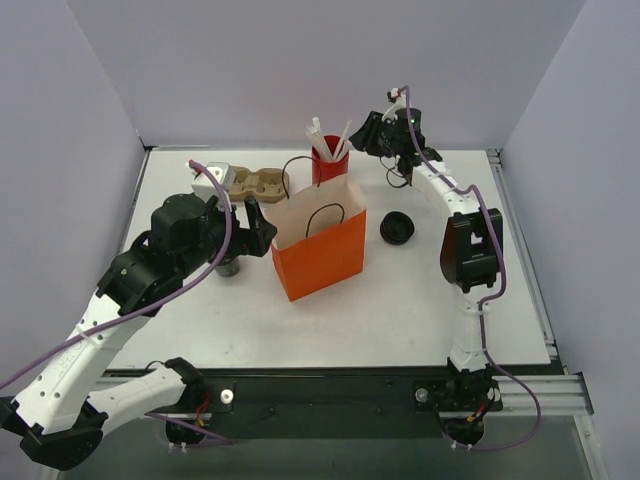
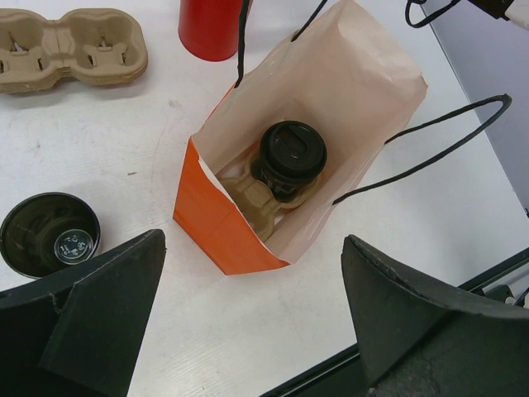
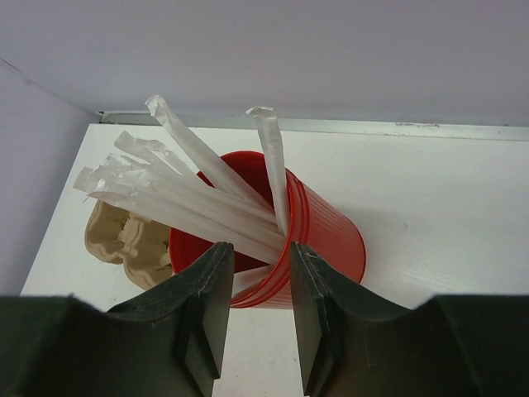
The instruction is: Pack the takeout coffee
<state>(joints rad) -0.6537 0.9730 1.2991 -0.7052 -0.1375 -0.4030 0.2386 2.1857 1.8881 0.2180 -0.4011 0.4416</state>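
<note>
1. The left pincer (image 2: 254, 244) is spread wide and holds nothing. In the left wrist view its two dark fingers (image 2: 99, 314) fill the bottom corners.
2. One coffee cup (image 2: 291, 157), with a black lid on, stands inside the orange bag (image 2: 219, 223) at frame centre, above the gap between the fingers. It sits in a tan carrier (image 2: 252, 198) on the bag floor.
3. The second coffee cup (image 2: 50, 234), open-topped, stands on the white surface (image 2: 124, 141) at lower left. It is just beside the left finger and apart from the bag.
4. The bag's black handles (image 2: 430, 124) loop up around its open mouth.
5. A second carrier (image 2: 70, 50) lies at upper left, and the red cup (image 2: 211, 25) stands at the top edge behind the bag.
6. The right pincer (image 3: 259, 252) has its jaws narrowly parted, gripping nothing. It points at the red cup, whose white straws (image 3: 207, 190) fan toward the upper left.
7. In the top view, a dark round item (image 1: 397, 228) lies right of the bag. Whether it is a lid or a cup cannot be told.
</note>
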